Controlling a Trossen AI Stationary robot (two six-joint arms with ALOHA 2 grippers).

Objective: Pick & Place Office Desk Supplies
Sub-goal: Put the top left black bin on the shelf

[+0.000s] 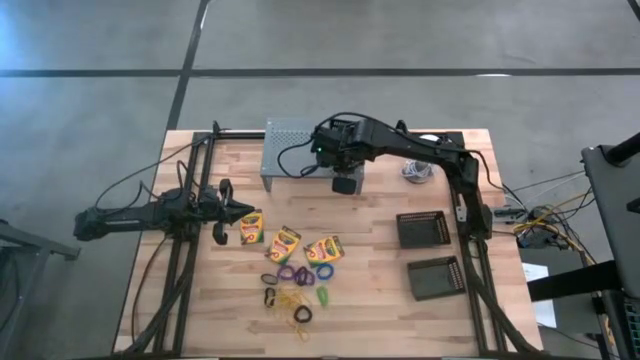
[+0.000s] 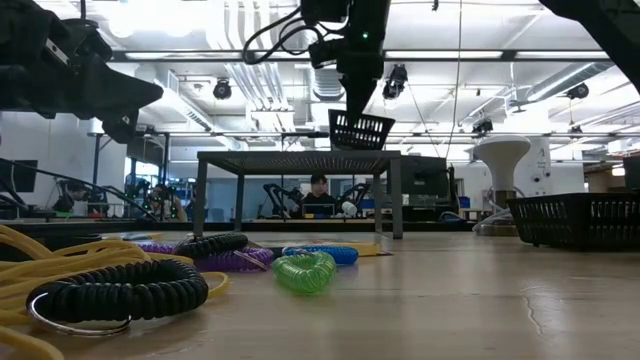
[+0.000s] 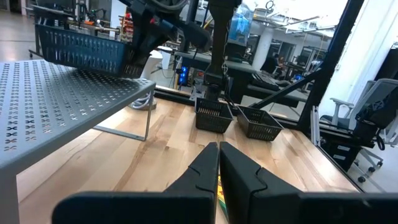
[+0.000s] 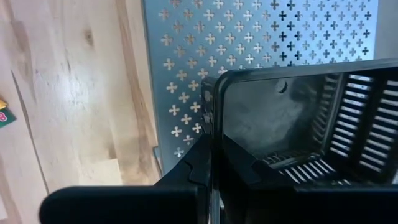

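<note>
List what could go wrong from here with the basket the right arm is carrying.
1. The right claw pinches the black mesh basket by one wall only, and it hangs tilted above the grey perforated stand; it could swing or slip.
2. Lowered near the stand's edge, it might catch the rim or tip off onto the table.

Pale wooden table (image 1: 380,290), perforated grey metal stand (image 4: 261,37), black mesh basket (image 4: 311,124)

Right gripper (image 1: 345,178) holds basket (image 1: 347,184) at stand (image 1: 285,150) edge; left gripper (image 1: 236,210) beside crayon box (image 1: 250,227).
</note>
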